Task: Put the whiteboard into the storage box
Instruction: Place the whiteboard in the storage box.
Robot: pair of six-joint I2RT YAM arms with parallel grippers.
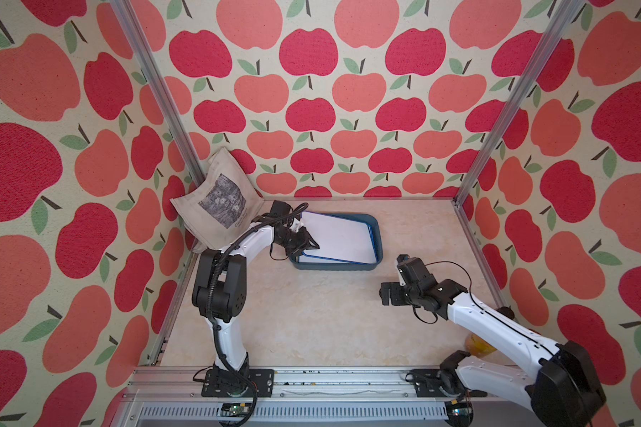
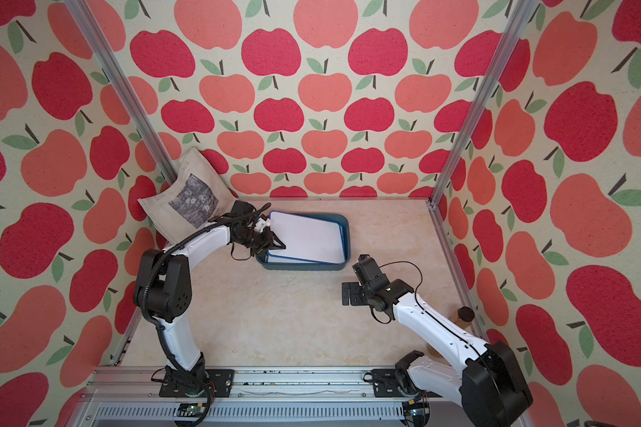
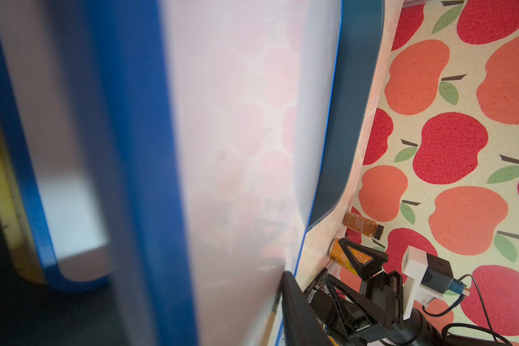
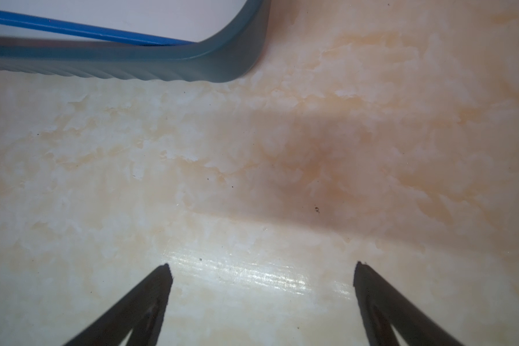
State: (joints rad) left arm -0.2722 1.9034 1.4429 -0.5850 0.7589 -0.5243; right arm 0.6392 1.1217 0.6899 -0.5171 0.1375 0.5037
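Nearest, my right gripper (image 4: 262,265) hung wide apart over the bench (image 4: 252,149); my left gripper (image 1: 309,242) met the tilted whiteboard (image 1: 341,234) in the storage box (image 1: 376,225), grip impossible to tell

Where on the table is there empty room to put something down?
The biggest bare patch is the middle of the table, between the storage box and the front rail. A smaller strip lies between the box and the right wall. The far left corner is crowded: tote bag, left gripper and box meet there. A bottle is by the right edge.
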